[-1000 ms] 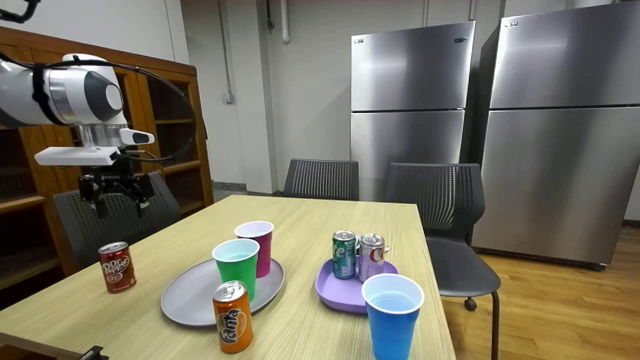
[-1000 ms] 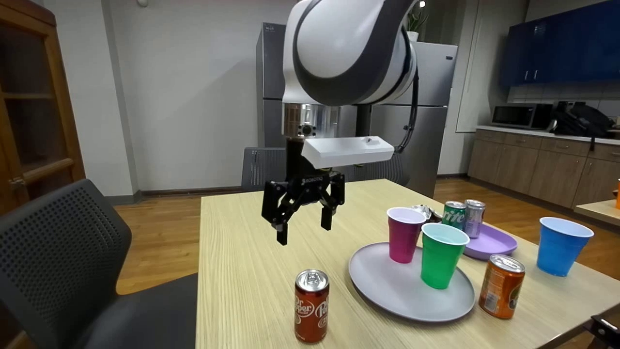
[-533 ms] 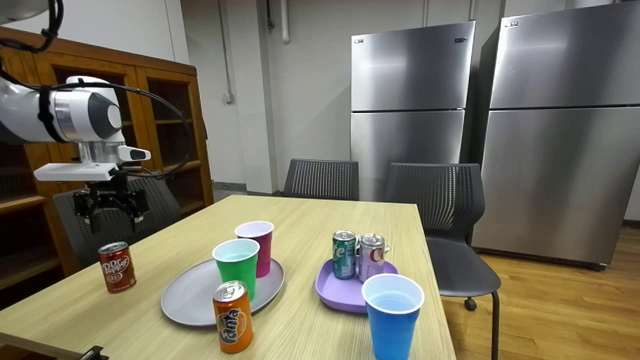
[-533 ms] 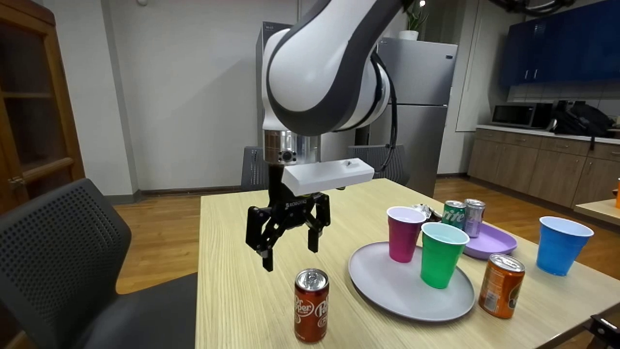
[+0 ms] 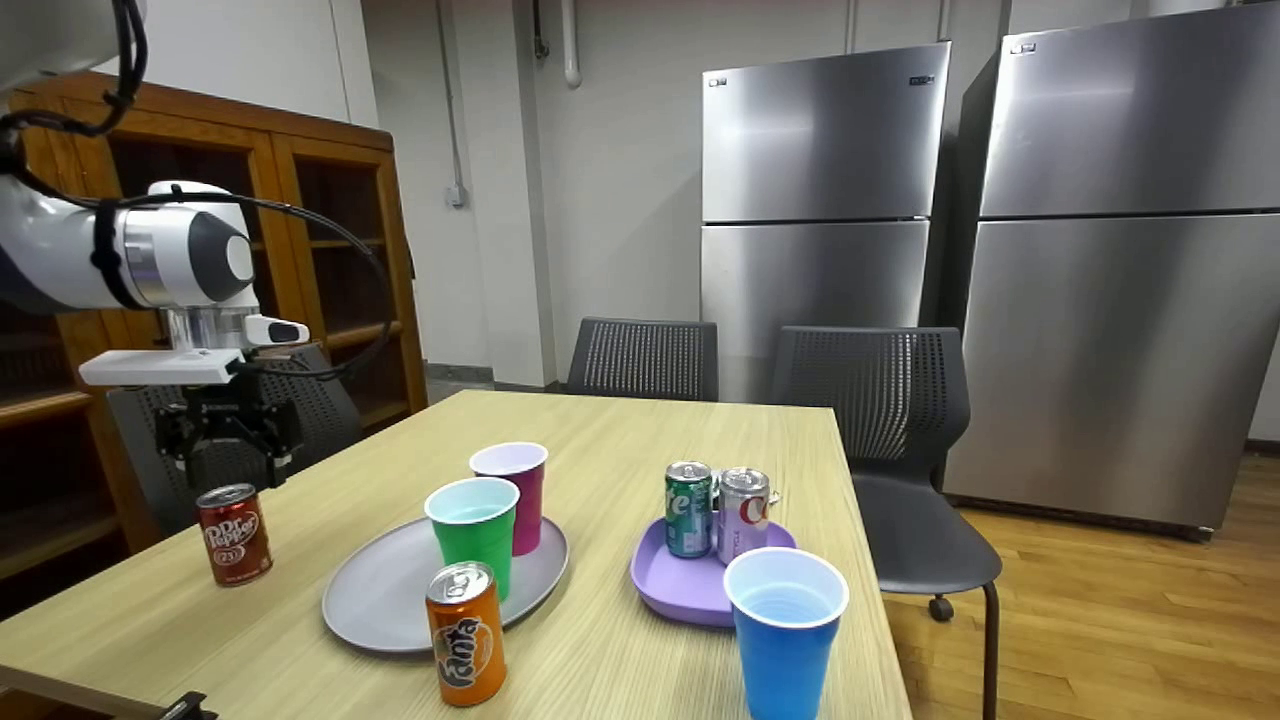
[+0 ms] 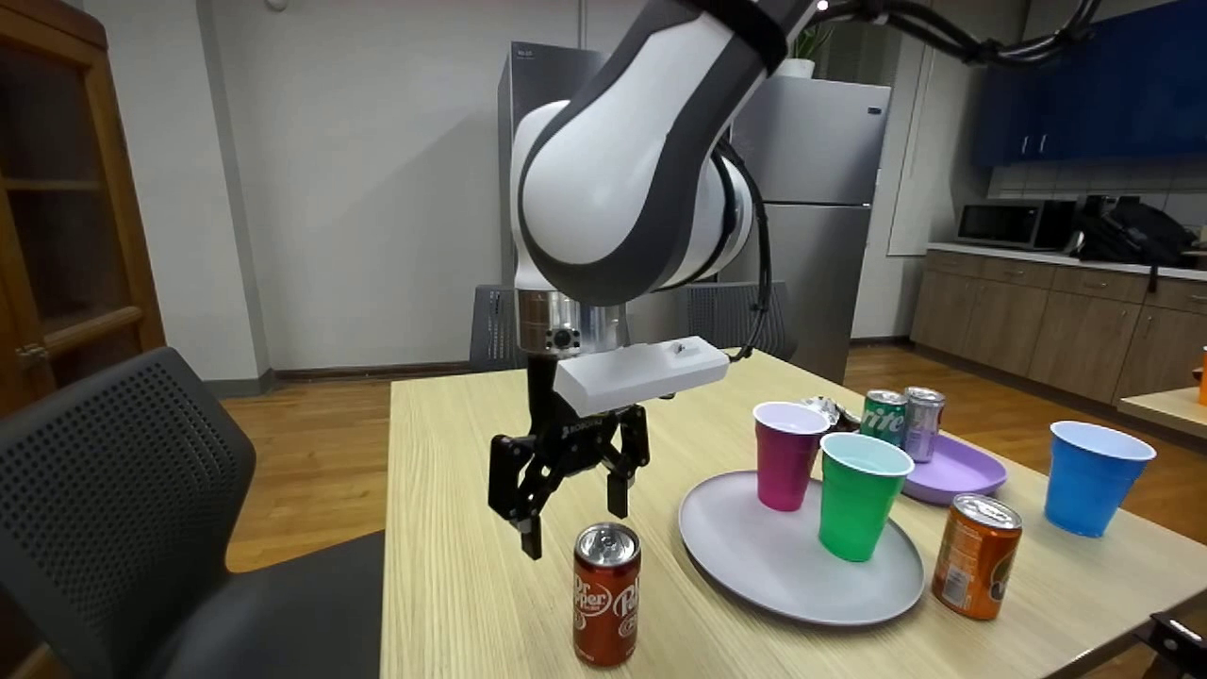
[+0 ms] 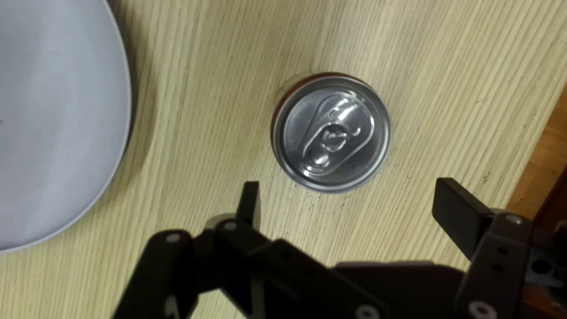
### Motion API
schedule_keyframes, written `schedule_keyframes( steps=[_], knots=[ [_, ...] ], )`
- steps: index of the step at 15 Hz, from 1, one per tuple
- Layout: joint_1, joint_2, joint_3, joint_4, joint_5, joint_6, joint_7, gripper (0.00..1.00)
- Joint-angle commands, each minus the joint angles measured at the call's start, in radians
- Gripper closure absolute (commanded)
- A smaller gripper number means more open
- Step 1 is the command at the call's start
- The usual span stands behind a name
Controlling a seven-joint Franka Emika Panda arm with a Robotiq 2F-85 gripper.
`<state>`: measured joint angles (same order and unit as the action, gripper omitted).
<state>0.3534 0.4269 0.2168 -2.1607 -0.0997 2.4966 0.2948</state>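
Find the Dr Pepper can [image 6: 606, 604] upright on the table [image 6: 453, 604], untouched. Hovering near its top with the pincer [image 6: 575, 525] spread and empty: apparently almost done with reaching, not yet with gripping. Nearby, see a grey plate [image 6: 745, 547].

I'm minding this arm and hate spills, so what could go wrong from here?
The open gripper is not centred on the Dr Pepper can in the wrist view; lowered like this, it might tip the can over.
The table edge shows on one side, so a toppled can could roll off.
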Motion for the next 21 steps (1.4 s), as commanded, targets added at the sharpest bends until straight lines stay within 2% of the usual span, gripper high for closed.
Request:
schedule_keyframes(
  steps=[1,21],
  knots=[
    [0.019,0.003,-0.018,0.007,-0.011,-0.02,-0.011,0.0],
    [0.006,-0.022,-0.013,-0.079,0.011,-0.002,-0.022,0.0]
  ],
)
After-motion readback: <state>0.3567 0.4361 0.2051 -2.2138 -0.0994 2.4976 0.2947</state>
